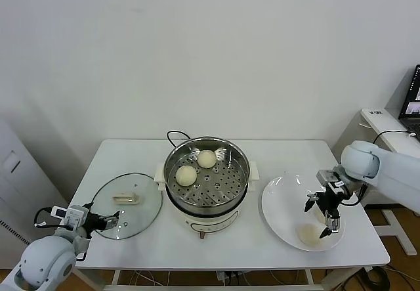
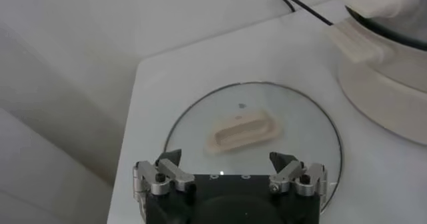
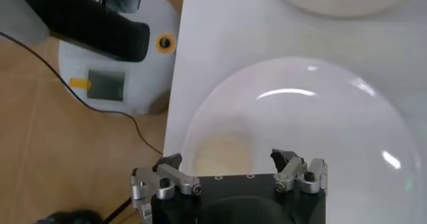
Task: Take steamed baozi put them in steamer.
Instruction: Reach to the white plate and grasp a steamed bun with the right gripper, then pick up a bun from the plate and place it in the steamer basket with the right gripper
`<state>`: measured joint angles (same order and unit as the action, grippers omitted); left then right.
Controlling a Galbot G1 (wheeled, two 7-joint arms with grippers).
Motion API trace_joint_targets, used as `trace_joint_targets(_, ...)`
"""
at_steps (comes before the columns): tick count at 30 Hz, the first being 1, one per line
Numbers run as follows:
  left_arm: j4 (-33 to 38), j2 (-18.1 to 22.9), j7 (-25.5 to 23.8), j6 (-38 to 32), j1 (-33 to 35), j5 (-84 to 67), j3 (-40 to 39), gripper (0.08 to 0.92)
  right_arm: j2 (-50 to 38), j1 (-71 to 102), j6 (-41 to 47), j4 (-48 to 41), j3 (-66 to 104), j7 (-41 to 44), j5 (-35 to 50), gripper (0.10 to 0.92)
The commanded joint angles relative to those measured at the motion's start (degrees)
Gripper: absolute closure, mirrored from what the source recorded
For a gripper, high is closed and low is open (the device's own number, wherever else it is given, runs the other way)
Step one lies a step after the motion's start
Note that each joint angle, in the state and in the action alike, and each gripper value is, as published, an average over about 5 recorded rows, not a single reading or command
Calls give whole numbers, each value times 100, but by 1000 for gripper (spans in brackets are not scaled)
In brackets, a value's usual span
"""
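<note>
The steamer (image 1: pixel 207 180) stands mid-table with two steamed baozi (image 1: pixel 186 175) (image 1: pixel 207 159) on its perforated tray. A third baozi (image 1: pixel 307 233) lies at the front of the white plate (image 1: pixel 279 202) on the right. My right gripper (image 1: pixel 319 217) hangs open just above the plate, over that bun. In the right wrist view the pale baozi (image 3: pixel 223 152) shows between the spread fingers of the right gripper (image 3: pixel 230 160), apart from them, on the plate (image 3: pixel 300 125). My left gripper (image 1: pixel 108 222) rests open at the table's front left, by the lid; its own view shows the left gripper (image 2: pixel 227 157) holding nothing.
A round glass lid (image 1: pixel 128 204) with a cream handle (image 2: pixel 241 132) lies flat left of the steamer (image 2: pixel 393 79). A black cord (image 1: pixel 176 135) runs behind the pot. A side table with a laptop (image 1: pixel 412 100) stands far right. The robot's base (image 3: pixel 117 65) is on the floor beside the table edge.
</note>
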<state>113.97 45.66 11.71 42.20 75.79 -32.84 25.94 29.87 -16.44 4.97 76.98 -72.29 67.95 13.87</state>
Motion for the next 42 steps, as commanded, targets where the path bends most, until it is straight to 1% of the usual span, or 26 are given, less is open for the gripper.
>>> trace_joint_targets(1,6,-8,0,133,0,4,-8,177,78,963,-76,-388,732,-53,-459,203)
trace_joint_targets(7,32,-7,-2,136,12,17,-13,177,222,1126,-79,-539,880,-169,-532,213)
trace_joint_targets(15,38,-14,-3,142,13,34,0,177,256,1261,20,-516,961,-157,-515,340)
trace_joint_targets(20,39,-16,3,156,-34,27,10,177,235,1233,27,-502,996,-148,-519,462)
trace_joint_targets(23,40,-20,9,166,-57,14,15,177,200,1045,17,-447,943,-125,-465,512)
trace_joint_targets(28,14,-45,8,167,-62,8,4,177,194,-170,-111,-360,385,22,-181,524)
trace_joint_targets(32,-17,-61,0,162,-79,8,-18,177,504,-1456,-439,-478,-123,179,96,525)
trace_joint_targets(36,-38,-67,-4,153,-86,14,-47,177,1143,-1993,-1090,-816,-43,330,380,521)
trace_joint_targets(42,-93,-75,-15,110,-60,74,-62,177,2039,-2321,-2206,-1197,209,586,874,516)
